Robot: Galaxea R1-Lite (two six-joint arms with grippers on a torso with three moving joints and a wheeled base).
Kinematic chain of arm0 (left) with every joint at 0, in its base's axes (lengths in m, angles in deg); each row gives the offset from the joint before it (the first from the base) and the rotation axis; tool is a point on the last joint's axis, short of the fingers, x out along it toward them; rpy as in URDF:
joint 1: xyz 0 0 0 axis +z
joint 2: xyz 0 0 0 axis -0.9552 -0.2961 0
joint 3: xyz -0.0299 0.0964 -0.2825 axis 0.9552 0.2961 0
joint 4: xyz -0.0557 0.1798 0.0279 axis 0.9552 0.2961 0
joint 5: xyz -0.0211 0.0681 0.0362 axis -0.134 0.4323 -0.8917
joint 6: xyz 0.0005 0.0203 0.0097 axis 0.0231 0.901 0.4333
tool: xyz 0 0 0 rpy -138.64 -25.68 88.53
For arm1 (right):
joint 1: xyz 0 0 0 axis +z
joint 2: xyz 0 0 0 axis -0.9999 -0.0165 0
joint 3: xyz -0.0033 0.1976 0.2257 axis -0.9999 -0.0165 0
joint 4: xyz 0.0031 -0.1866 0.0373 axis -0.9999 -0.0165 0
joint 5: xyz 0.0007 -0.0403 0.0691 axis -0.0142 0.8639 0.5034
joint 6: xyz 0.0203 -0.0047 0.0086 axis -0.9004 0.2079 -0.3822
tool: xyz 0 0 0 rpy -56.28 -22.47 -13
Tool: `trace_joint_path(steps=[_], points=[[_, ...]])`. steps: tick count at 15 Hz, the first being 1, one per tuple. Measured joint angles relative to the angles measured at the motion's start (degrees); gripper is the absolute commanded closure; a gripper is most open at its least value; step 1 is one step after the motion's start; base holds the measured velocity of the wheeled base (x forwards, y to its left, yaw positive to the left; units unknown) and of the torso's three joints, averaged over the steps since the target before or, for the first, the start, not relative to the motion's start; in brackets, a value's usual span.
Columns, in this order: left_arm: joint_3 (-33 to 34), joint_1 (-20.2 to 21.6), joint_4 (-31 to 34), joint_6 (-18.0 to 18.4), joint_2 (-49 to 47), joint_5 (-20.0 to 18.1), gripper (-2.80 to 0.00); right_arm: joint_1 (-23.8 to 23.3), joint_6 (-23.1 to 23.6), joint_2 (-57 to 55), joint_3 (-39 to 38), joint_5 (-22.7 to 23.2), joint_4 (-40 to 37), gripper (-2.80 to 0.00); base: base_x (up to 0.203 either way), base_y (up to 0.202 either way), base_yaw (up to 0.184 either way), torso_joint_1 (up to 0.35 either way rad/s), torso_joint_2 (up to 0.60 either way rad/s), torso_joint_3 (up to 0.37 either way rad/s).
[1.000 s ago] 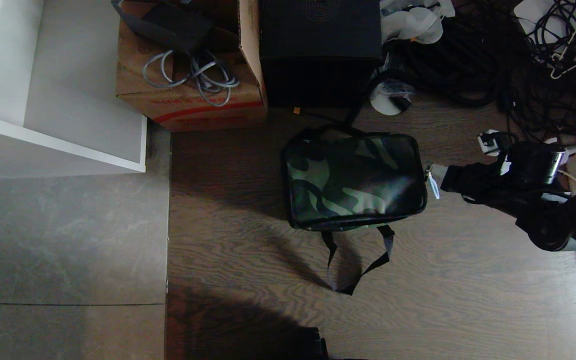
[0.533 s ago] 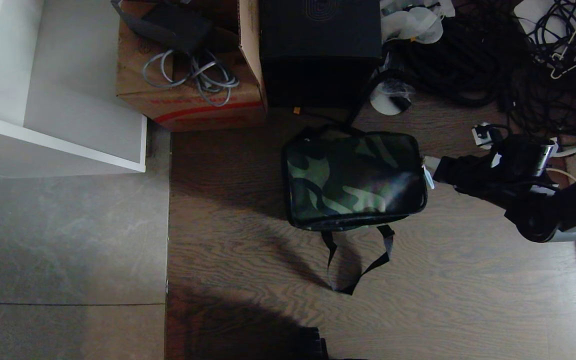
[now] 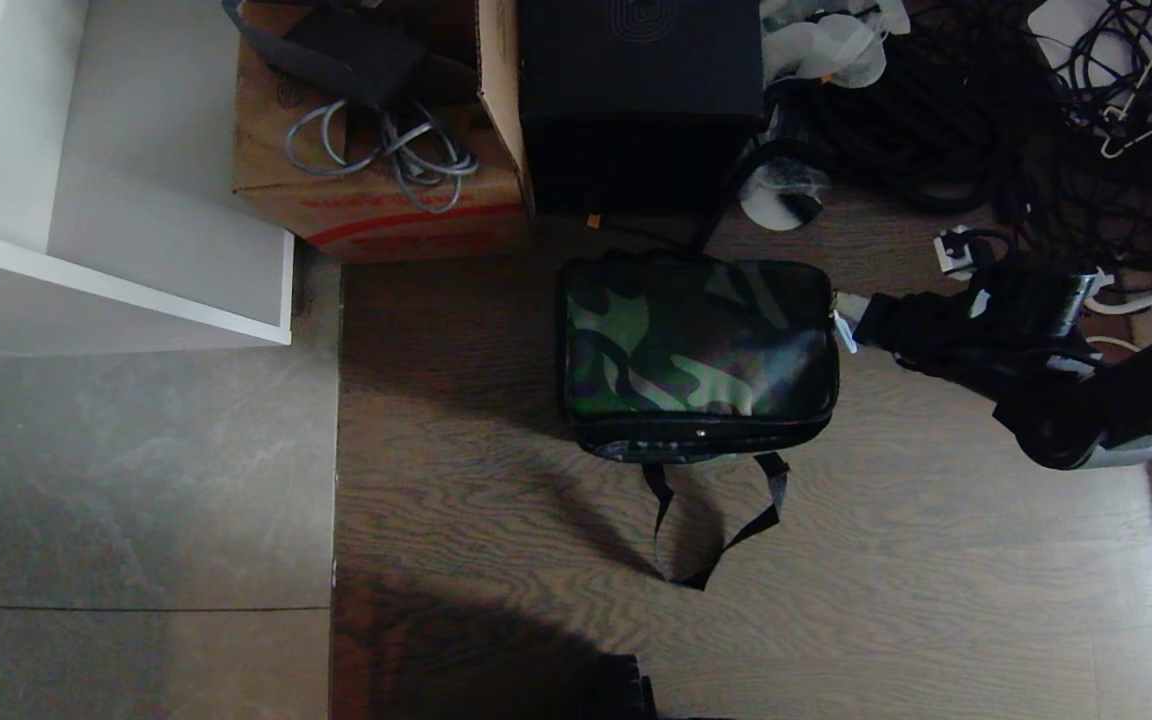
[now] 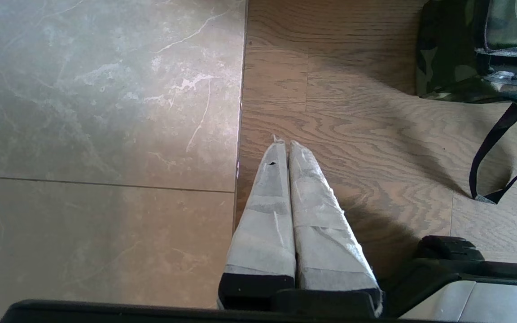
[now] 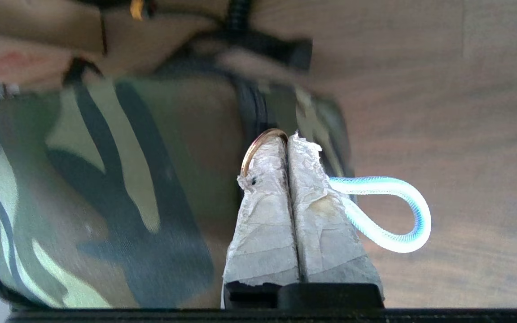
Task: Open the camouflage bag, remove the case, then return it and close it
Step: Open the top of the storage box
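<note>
You have the soft green-and-black camouflage bag [image 3: 698, 352] lying on the brown wood-grain plank floor [image 3: 936, 580] near the middle of your head view, its black strap handle [image 3: 711, 525] trailing toward 6 o'clock and grey marble-look tiles [image 3: 136, 480] spreading off at 9 o'clock. Your right gripper [image 5: 288, 137] sits at the bag's 3 o'clock edge, its taped fingers [image 5: 263, 215] clamped on a brass zipper ring [image 5: 258, 143] with a pale blue cord loop [image 5: 397, 211] beside it. At 12 o'clock stand a brown cardboard box [image 3: 376, 190] and a tall black box [image 3: 641, 90], tangled black cables [image 3: 936, 110] fill 1 o'clock, a white shelf unit [image 3: 86, 200] sits at 10 o'clock, and your left gripper [image 4: 284, 143] hangs over the tile-and-wood seam with its fingers pressed together.
</note>
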State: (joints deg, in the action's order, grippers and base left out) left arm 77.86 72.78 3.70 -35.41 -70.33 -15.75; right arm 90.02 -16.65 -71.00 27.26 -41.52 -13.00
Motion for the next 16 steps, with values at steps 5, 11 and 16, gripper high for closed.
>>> trace_joint_path(steps=[5,11,16], points=[[0.0,0.0,0.01,0.0,0.0,0.01,0.0,-0.39,-0.02,-0.24,1.98,-0.03,-0.1,0.0,0.0,0.0,0.0,0.0,0.0,0.0],[0.0,0.0,0.01,0.02,0.0,-0.02,0.0,-0.45,-0.22,-1.18,5.58,-0.04,-0.57,0.0,0.0,0.0,0.0,0.0,0.0,0.0],[0.0,0.0,0.01,-0.02,0.0,-0.02,0.0,-0.48,-0.3,-2.74,9.6,-0.02,-0.67,0.0,0.0,0.0,0.0,0.0,0.0,0.0]])
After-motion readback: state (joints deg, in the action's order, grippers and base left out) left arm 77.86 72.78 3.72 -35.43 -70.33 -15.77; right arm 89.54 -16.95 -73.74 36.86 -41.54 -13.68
